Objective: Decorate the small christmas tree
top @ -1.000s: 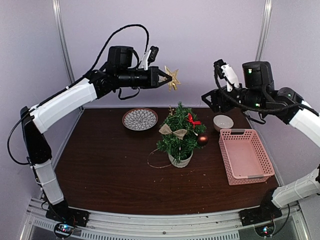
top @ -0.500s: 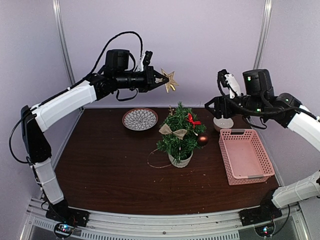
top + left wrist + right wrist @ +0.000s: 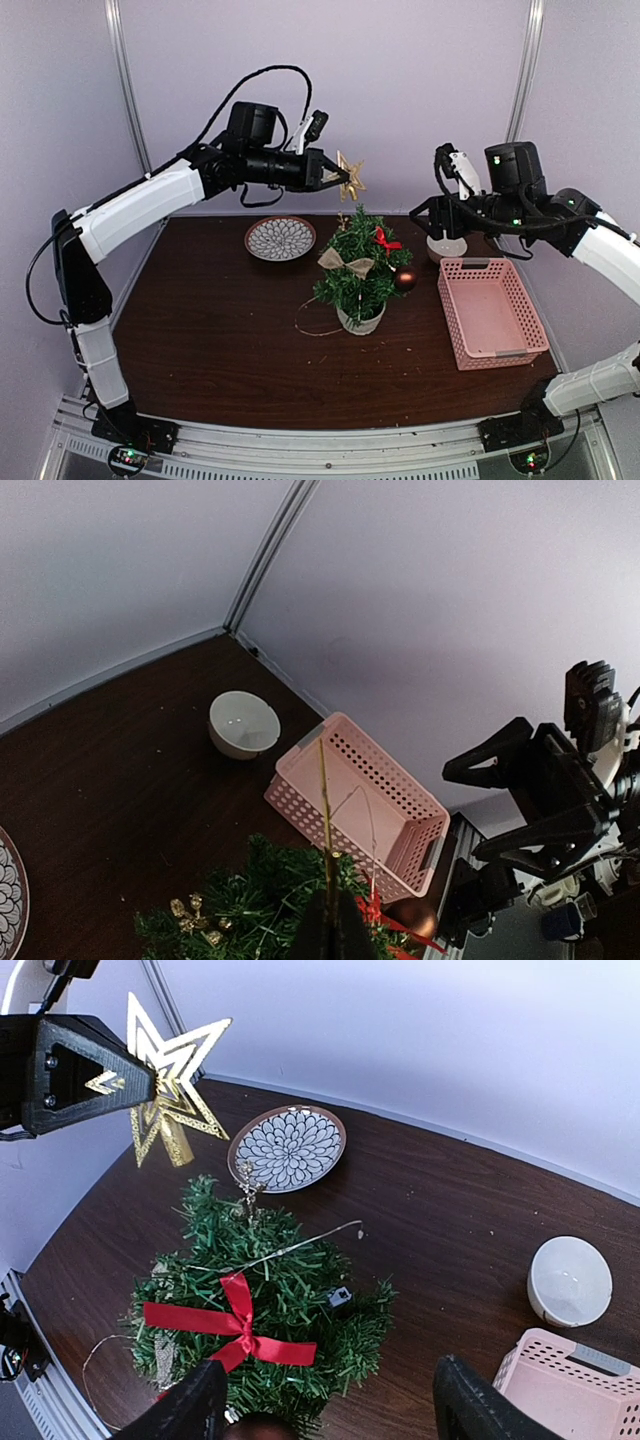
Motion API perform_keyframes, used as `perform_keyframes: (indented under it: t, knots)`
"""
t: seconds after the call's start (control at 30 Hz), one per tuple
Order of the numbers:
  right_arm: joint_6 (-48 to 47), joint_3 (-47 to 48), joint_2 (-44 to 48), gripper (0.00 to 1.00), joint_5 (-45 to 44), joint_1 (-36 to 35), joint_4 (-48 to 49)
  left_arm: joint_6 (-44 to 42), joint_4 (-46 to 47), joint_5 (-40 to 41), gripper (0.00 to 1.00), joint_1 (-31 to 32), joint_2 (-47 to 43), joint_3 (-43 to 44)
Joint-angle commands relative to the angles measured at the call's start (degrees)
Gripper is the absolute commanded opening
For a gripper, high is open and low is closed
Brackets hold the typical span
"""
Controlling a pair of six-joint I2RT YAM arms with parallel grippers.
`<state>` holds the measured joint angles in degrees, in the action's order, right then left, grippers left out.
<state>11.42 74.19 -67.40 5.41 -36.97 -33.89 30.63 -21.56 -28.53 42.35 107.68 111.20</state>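
The small christmas tree (image 3: 358, 272) stands in its white pot (image 3: 361, 321) mid-table, with a red bow (image 3: 386, 241), a burlap bow (image 3: 346, 263) and a brown ball (image 3: 405, 280) on it. My left gripper (image 3: 336, 177) is shut on a gold star (image 3: 350, 176), held in the air just above and left of the treetop. The left wrist view shows the star (image 3: 325, 800) edge-on over the tree (image 3: 250, 910). My right gripper (image 3: 421, 212) hangs open to the right of the tree. In its view the tree (image 3: 270, 1295) lies below empty fingers (image 3: 185, 1405), star (image 3: 170, 1080) at upper left.
A patterned plate (image 3: 280, 238) sits behind the tree on the left. A white bowl (image 3: 446, 245) and a pink basket (image 3: 491, 312) are on the right. A thin wire (image 3: 303, 322) trails on the table left of the pot.
My left gripper has carried the star slightly down and right, closer to the treetop. The right arm dropped a little and then held still, jaws unchanged.
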Motion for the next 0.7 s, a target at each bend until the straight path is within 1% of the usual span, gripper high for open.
perform_keyframes:
  t: [0.0, 0.33, 0.67]
  knots:
    - [0.6, -0.3, 0.2, 0.74, 0.9, 0.3, 1.1, -2.4, 0.1, -1.0, 0.00, 0.3, 1.4, 1.7]
    - [0.7, 0.2, -0.7, 0.73, 1.5, 0.3, 1.2, -2.7, 0.6, -1.5, 0.00, 0.5, 3.5, 4.0]
    - [0.5, 0.2, -1.2, 0.73, 1.9, 0.3, 1.3, -3.2, 0.9, -0.4, 0.00, 0.4, 2.5, 3.7]
